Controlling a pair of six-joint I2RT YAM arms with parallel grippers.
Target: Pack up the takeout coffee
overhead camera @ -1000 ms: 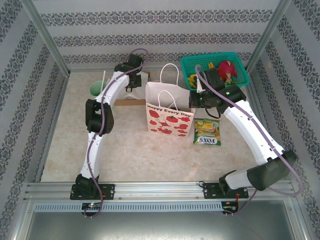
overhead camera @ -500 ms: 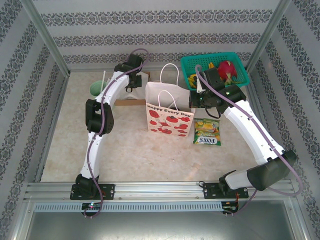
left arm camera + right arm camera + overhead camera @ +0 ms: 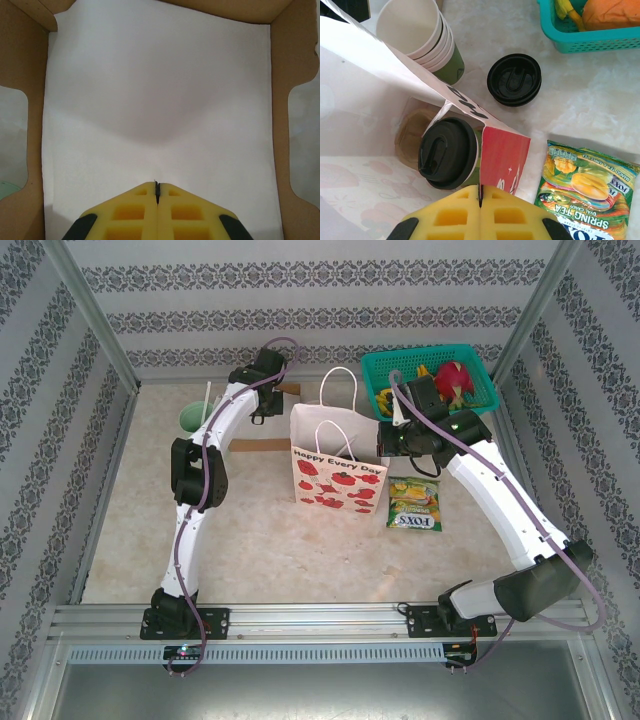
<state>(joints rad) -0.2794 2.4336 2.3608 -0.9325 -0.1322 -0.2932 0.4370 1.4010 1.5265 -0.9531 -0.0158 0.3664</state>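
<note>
Coffee [image 3: 447,152]: black-lidded, upright inside bag [image 3: 502,157]. Right claw [image 3: 479,200]: together, beside bag's corner. Left claw [image 3: 156,187]: together, over white-lined box [image 3: 22,60].

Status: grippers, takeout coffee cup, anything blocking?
Left gripper shut, empty, over white-lined cardboard box. Right gripper shut, empty. Dark green paper cup with black plastic lid upright inside white paper bag. Nothing in the way.

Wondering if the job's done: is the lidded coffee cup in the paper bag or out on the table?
In. The lidded coffee cup stands upright between the paper bag's walls, black lid facing up.
</note>
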